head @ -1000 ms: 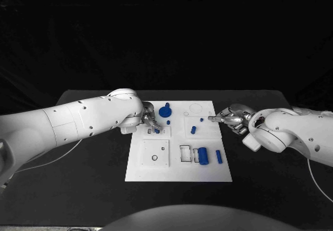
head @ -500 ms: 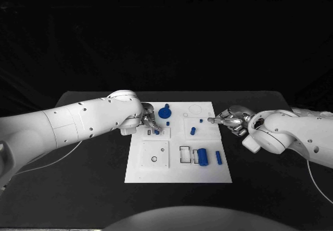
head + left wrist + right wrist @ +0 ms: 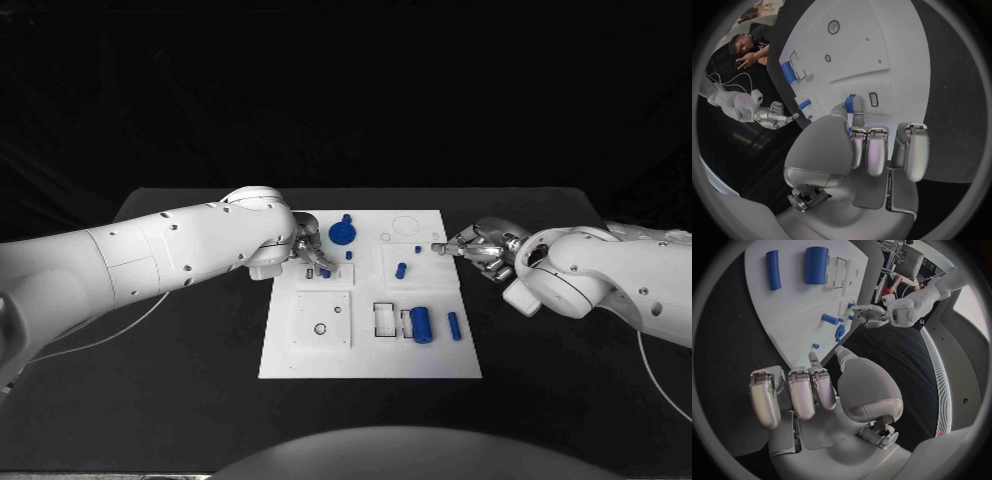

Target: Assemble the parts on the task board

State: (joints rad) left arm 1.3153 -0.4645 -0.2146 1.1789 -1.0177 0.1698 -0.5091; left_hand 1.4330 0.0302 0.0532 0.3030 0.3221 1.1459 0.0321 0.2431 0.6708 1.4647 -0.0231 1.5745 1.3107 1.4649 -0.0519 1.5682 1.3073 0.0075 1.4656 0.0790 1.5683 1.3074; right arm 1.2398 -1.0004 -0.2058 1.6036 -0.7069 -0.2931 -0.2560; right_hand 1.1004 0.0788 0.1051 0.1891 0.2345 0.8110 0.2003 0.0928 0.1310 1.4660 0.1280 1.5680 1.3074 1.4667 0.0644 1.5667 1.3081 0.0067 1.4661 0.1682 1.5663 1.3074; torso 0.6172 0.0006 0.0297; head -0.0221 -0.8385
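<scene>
Left hand point(image 3: 309, 255) over the white board's point(image 3: 369, 360) far left part, fingertips pinching a small blue peg point(image 3: 851, 104) against it beside a small slot (wrist view), while right hand point(image 3: 477, 247) hovers at the board's far right edge, fingers curled, grip unclear.

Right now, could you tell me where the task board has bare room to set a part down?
The task board is bare along its near edge, below the large blue cylinder and blue bar. The far half is crowded: left hand, right hand, blue knob.
</scene>
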